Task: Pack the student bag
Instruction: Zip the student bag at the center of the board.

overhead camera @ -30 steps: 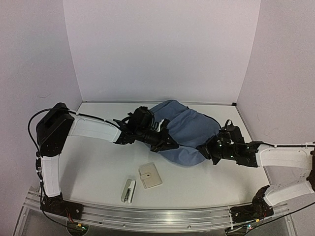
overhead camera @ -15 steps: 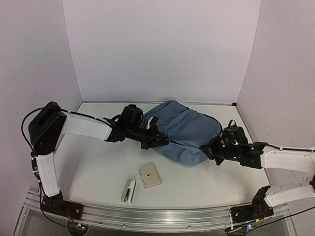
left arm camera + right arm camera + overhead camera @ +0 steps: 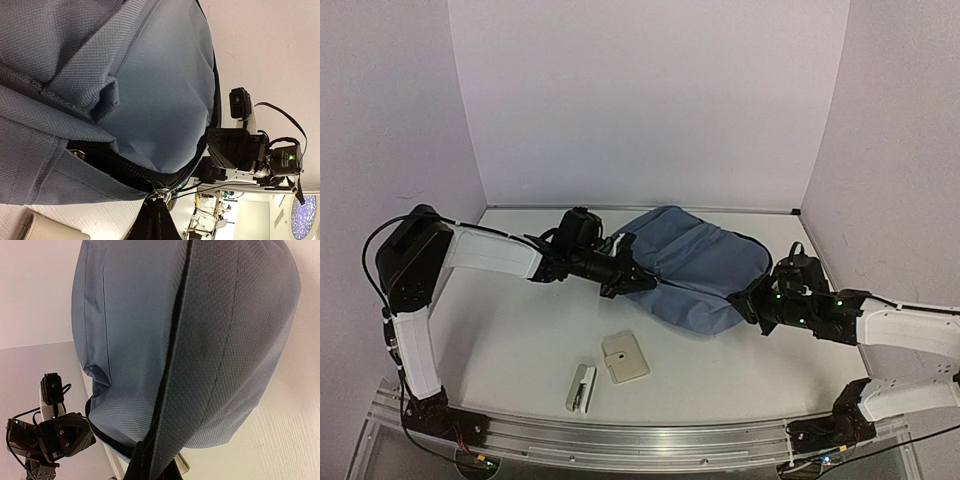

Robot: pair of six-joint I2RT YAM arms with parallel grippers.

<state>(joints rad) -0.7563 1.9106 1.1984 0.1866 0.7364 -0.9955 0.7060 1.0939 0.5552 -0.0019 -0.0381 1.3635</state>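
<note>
Student bag [image 3: 695, 265], the soft slate-blue fabric backpack with black zip trim, lies on its side on the white table [image 3: 510, 340], towards the far middle and stretched between my two arms. By my reading the packing has barely begun. A flat beige square case [image 3: 625, 357] and a small white-and-grey stapler-like object [image 3: 582, 387] lie out on the table nearer the arm bases, well apart from the bag. I see nothing going in. The left wrist view shows a dark gap [image 3: 100, 159] along the zip line, so the mouth looks at least partly open. I cannot see inside, so I cannot say whether anything is packed.

The left gripper [image 3: 638, 284] sits at the bag's left edge. In its own camera its jaws come together on the small metal zip pull [image 3: 159, 193], with the bag's bulk rising above and beyond them. The right gripper [image 3: 740, 300] touches the bag's near right corner. In its wrist view the black trim [image 3: 172, 355] runs straight down into the closed jaws, so I judge it to be pinching that edge. What I think is left is widening the mouth and loading the two items.
</note>
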